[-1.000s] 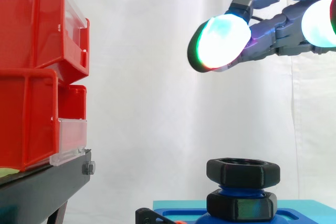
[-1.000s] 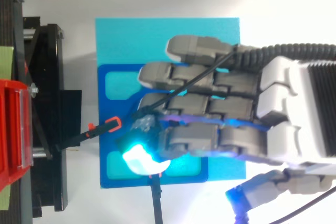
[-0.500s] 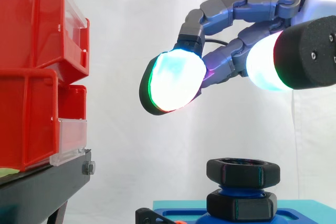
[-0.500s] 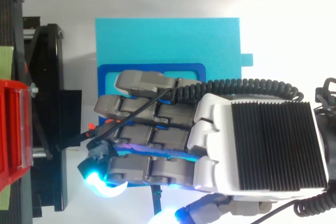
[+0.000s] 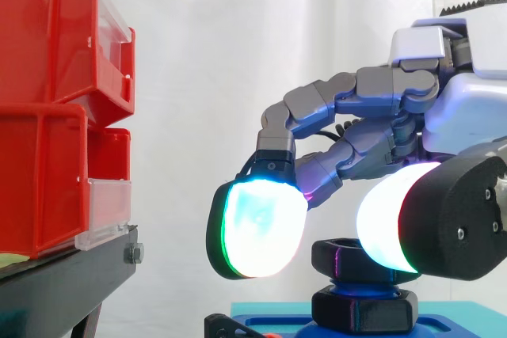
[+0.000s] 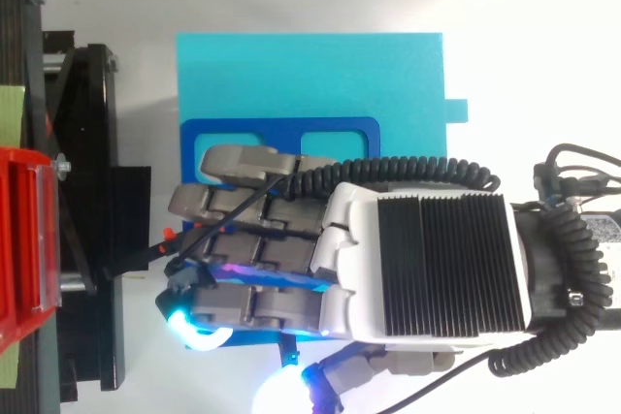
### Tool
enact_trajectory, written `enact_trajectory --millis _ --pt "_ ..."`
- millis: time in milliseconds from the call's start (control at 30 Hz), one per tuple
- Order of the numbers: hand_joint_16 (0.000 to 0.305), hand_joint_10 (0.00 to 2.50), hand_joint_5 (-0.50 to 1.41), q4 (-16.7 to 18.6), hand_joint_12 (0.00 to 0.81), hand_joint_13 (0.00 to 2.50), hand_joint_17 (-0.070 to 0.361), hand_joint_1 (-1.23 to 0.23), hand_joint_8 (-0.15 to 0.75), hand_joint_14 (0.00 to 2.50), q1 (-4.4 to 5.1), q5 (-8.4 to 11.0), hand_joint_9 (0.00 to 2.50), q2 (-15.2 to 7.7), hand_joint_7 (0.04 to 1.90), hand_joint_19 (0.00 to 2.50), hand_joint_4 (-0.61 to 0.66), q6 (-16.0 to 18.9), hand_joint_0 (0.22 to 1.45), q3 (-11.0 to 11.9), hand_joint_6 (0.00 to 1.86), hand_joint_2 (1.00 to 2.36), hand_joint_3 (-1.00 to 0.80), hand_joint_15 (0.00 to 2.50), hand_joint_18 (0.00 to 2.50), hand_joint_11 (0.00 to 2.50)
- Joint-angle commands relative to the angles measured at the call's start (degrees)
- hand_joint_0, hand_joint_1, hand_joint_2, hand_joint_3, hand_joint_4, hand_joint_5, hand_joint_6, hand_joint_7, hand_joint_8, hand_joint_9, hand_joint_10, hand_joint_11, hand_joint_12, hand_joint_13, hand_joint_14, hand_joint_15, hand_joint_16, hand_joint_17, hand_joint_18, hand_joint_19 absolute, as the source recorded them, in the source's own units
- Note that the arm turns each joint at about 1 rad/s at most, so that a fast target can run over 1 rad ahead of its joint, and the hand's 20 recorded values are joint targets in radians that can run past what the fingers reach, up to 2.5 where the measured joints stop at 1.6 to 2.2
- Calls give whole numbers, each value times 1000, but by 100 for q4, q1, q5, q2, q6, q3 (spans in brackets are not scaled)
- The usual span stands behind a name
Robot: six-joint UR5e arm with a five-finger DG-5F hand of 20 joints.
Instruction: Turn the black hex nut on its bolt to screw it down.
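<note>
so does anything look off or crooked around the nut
Nothing stands out. The top black hex nut sits level on its blue bolt above a second black nut, the cyan base plate lies flat, and the red bins stand squarely stacked. The robot hand hangs at nut height.

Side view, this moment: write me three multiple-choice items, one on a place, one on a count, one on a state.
1. Where do the red plastic bins stand?
A. at the right edge
B. on the blue base
C. at the left, on the black stand

2. How many black hex nuts sit on the blue threaded bolt?
A. one
B. two
C. three

3. How does the upper black hex nut sit?
A. above the lower black hex nut, with bolt showing between
B. tight against the nut below
C. off the bolt, lying flat

Key:
1 C, the bins are stacked on the stand at the left.
2 B, one nut sits over the other.
3 A, blue shows between the two nuts.
</note>
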Motion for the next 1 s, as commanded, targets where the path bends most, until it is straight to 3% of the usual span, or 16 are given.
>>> enact_trajectory --millis 0,233,467,500,800,967 --pt "54 5 -54 48 382 383 123 -544 270 4 -16 -83 628 -14 1047 274 84 -85 489 4 505 1000 -500 128 110 133" --pt "54 5 -52 66 380 391 121 -530 261 4 -43 -91 636 -14 1036 274 78 -366 489 4 505 1000 -500 127 124 116" --pt "53 5 -39 66 383 404 120 -516 264 4 -104 -232 662 -14 1109 290 90 -568 491 4 505 1000 -500 128 134 113" --pt "53 5 -37 66 384 408 120 -514 266 6 -148 -285 662 -23 1125 289 85 -621 491 4 505 1000 -500 135 135 124" --pt "54 5 -19 48 391 422 122 -481 280 5 -236 -469 676 -14 1297 291 147 -700 484 4 504 1000 -500 142 152 139" --pt "55 5 -20 40 392 425 123 -470 288 5 -280 -531 693 -14 1276 295 155 -700 482 4 504 1000 -500 143 157 143"
